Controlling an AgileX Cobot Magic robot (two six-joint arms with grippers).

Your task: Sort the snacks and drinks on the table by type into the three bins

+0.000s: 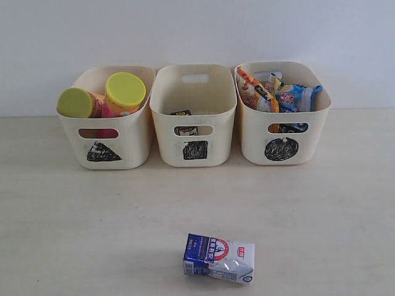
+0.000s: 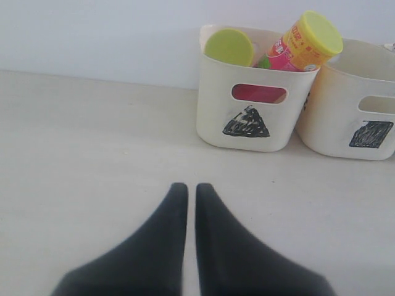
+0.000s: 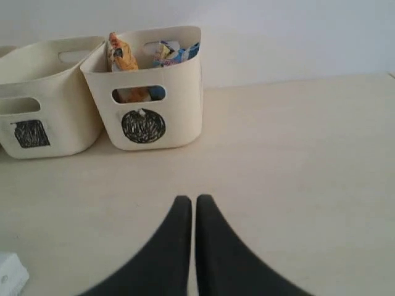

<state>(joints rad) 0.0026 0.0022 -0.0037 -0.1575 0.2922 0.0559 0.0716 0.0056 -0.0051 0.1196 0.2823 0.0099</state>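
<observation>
The blue-and-white carton [image 1: 220,258] with a red round logo lies on its side near the table's front edge; a white corner of the carton [image 3: 11,275] shows in the right wrist view. The triangle bin [image 1: 106,117] [image 2: 252,92] holds both chip tubes [image 1: 99,98] [image 2: 299,42]. The square bin [image 1: 194,117] [image 2: 361,105] [image 3: 37,98] holds the small dark purple carton [image 1: 182,113]. The circle bin [image 1: 281,114] [image 3: 148,92] holds the orange bag [image 1: 254,89] [image 3: 121,54] and the blue bag [image 1: 296,97] [image 3: 170,52]. My left gripper [image 2: 186,188] and right gripper [image 3: 195,200] are shut on nothing, high over bare table, out of the exterior view.
The pale table [image 1: 80,216] runs back to a white wall [image 1: 197,31] behind the three bins, which stand side by side. Neither arm shows in the exterior view.
</observation>
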